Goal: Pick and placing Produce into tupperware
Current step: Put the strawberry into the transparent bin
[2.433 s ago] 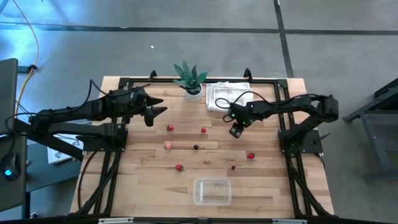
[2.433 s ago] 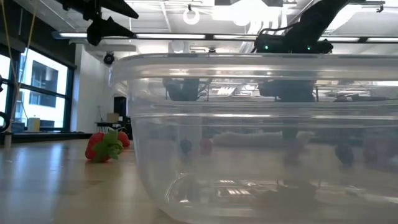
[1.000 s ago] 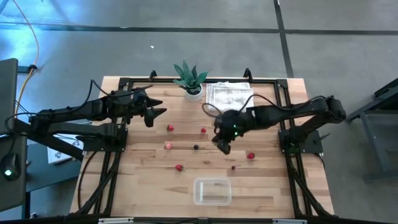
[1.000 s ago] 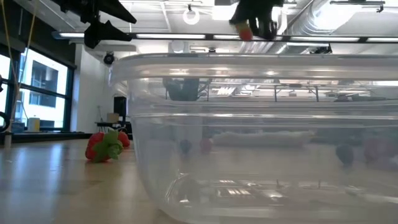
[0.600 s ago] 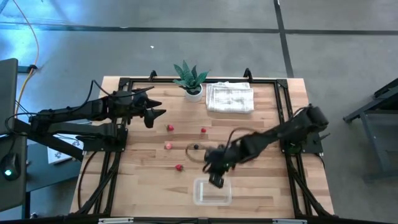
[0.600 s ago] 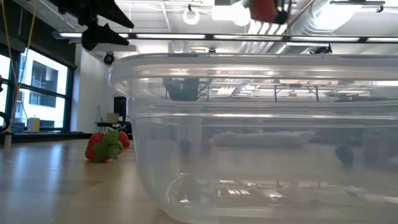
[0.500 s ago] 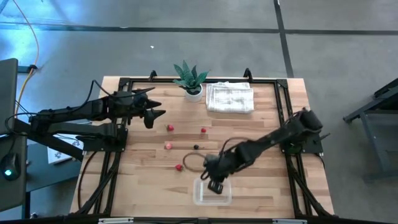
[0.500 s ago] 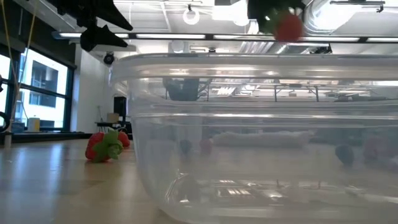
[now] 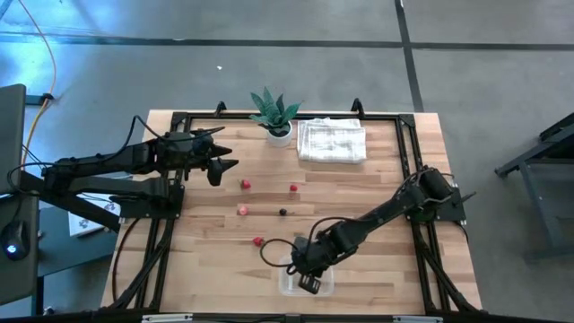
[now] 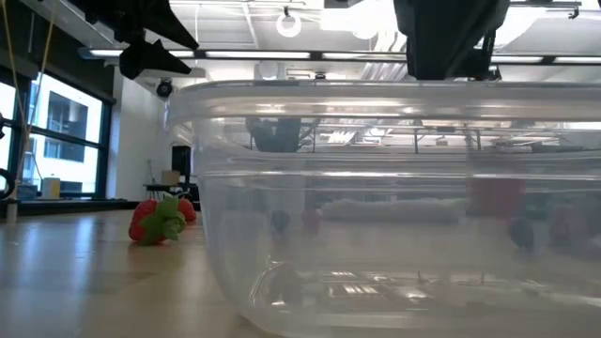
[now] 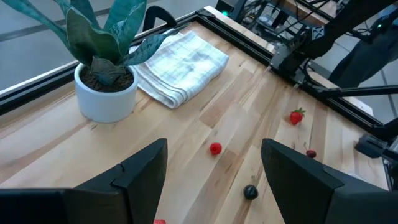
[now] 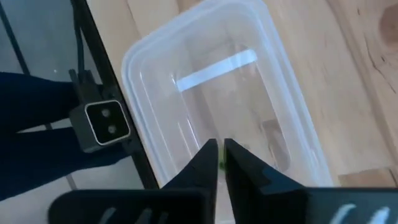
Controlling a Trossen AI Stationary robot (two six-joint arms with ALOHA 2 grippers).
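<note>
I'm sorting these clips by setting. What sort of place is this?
Probably an industrial-style lab or workshop, not a kitchen. A wooden table framed in black rails stands on a bare grey concrete floor, and the low view shows exposed ceiling ducts and strip lights. The right gripper works over the tupperware.

The tabletop is light wood in glued strips, with a black metal frame running around its edges. It stands on a grey concrete floor crossed by a couple of dark seam lines. A yellow cable trails across the floor on one side, where there's a bluish glare. Looking level across the room, you get an open industrial ceiling with long strip lights and a round lamp, plus tall windows with daylight coming in. A small dome camera hangs from the ceiling.
</note>
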